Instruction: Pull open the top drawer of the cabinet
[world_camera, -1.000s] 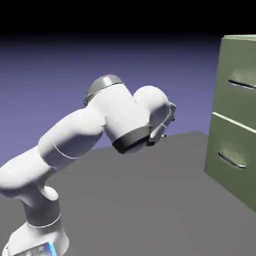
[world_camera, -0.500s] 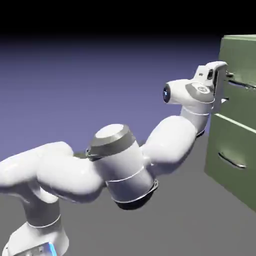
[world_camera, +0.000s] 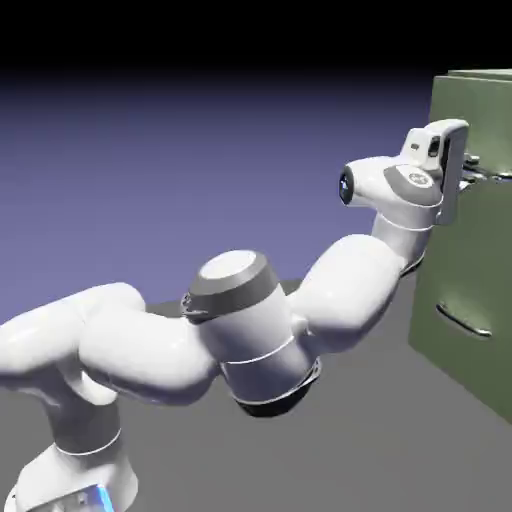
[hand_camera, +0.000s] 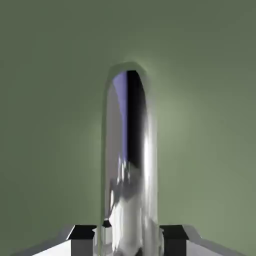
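Exterior view, left to right: the white arm rises from the lower left of the grey bench and reaches rightward, carrying the end effector up against the front of the cabinet. The top drawer lies directly ahead of the end effector, its front panel facing the fingers; the lower drawer sits below the end effector, and its own handle is untouched and well apart from the fingers.

Hand view, left to right: the left fingertip, then the silver handle standing large between the two tips, then the right fingertip. The end effector is parted only slightly wider than the bar, with each tip just beside it; whether the pads actually press on the metal cannot be told. Olive-green drawer panel fills the rest of the view behind the bar.

Handling, as a judgement: the handle is a rigid, smooth metal bar, likely slippery under a light pinch, so a firm closure near its middle should keep the pull straight. The drawer is a stiff box that should slide outward along one line, toward the robot; an off-axis pull could bind it or let the bar slip from the fingers.
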